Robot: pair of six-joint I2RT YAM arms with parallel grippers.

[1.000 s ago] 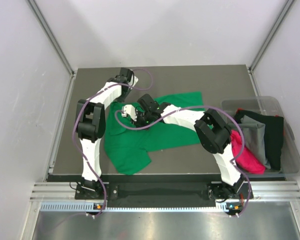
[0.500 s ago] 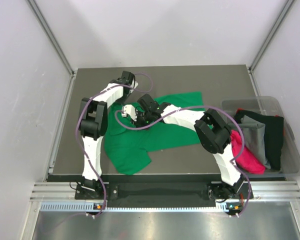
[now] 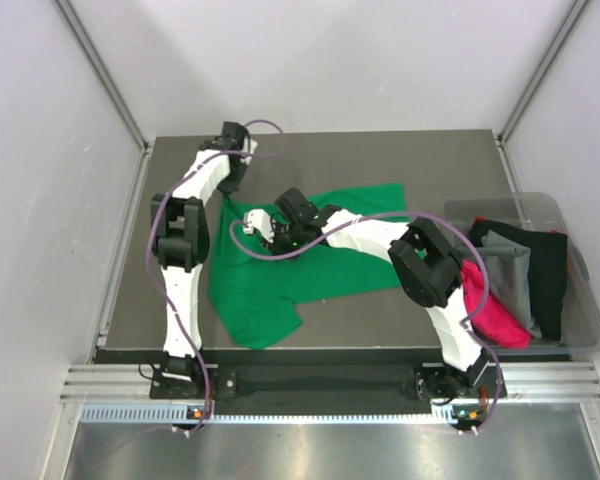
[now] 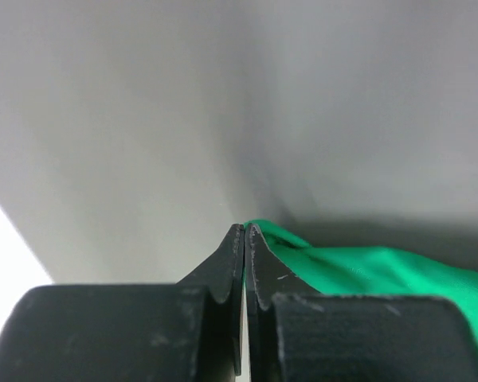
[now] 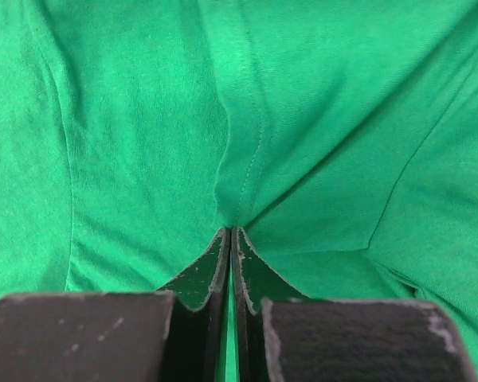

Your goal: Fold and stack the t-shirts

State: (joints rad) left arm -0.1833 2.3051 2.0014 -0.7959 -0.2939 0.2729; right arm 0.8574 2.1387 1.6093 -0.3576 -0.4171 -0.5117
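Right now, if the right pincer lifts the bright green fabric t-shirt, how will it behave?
Likely floppy: creases in the bright green fabric t-shirt converge at the shut right pincer, so it should drape, not hold shape. Probably light but dragging: most lies spread on the dark table.

a dark grey-brown table (image 3: 430, 165) with a flat, matte top carries one green t-shirt (image 3: 260, 290). the shirt lies directly on the surface, spread loosely and rumpled, not folded. its widest part sits left of centre near the front edge, and the rest runs back and to the right toward the middle. a clear plastic bin (image 3: 580, 330) stands at the table's right edge; whether it rests on the top or beside it cannot be told.
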